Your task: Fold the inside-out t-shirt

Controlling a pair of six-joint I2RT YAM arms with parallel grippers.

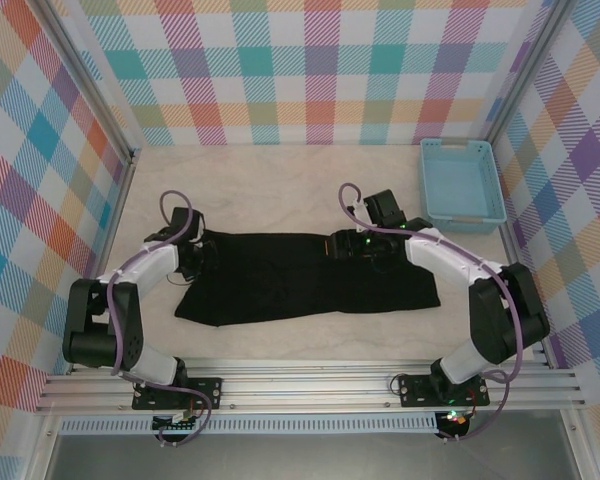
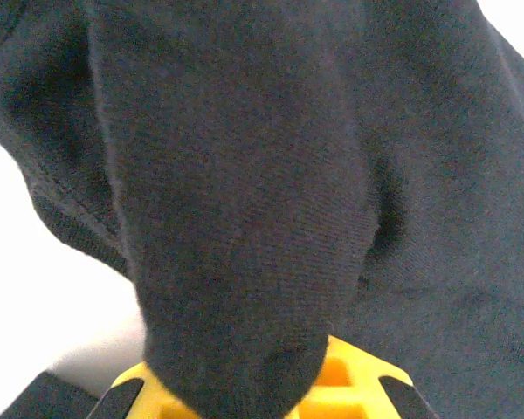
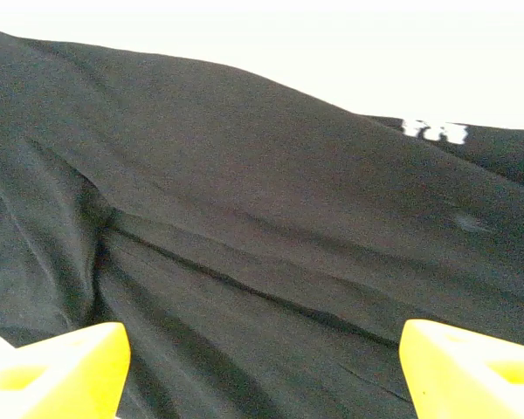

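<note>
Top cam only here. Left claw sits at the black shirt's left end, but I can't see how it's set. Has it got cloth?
Observer: Yes. In the left wrist view the left claw is shut on a bunched fold of the t-shirt, which drapes over it.
Operator: And the right one?
Observer: In the right wrist view the right claw is open, its yellow fingers wide apart over the cloth and pinching nothing.
Operator: Anything on the fabric there?
Observer: A small white mark near the cloth's far edge; too blurred to read.
</note>
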